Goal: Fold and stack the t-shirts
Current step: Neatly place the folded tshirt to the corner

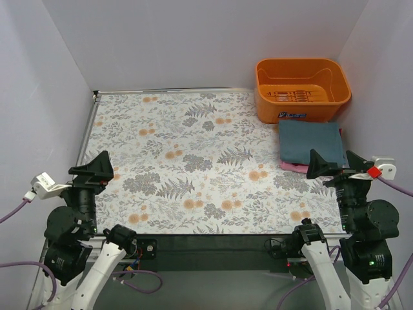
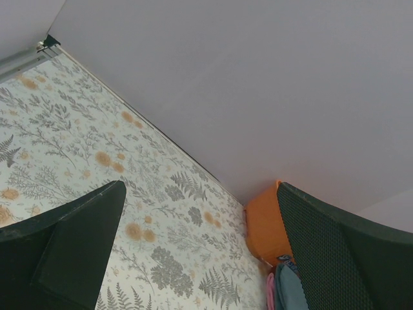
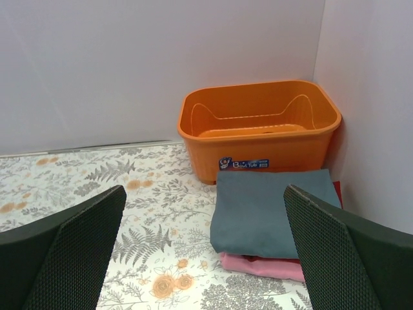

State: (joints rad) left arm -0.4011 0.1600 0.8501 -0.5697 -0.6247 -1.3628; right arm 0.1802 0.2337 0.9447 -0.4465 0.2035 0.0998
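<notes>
Three folded t-shirts lie stacked at the right side of the table, just in front of the orange basket (image 1: 303,106). The slate blue-grey t-shirt (image 1: 310,142) (image 3: 264,213) is on top and the pink one (image 1: 293,166) (image 3: 258,266) is at the bottom. Only a thin edge of the dark red one (image 3: 337,192) shows between them. My right gripper (image 1: 335,165) (image 3: 205,190) hangs open above the stack's near edge, holding nothing. My left gripper (image 1: 93,171) (image 2: 200,187) is open over the table's left side, far from the stack.
The orange basket (image 3: 258,145) (image 2: 264,226) stands in the back right corner with nothing in it. A floral cloth (image 1: 193,161) covers the table. White walls close in the left, back and right sides.
</notes>
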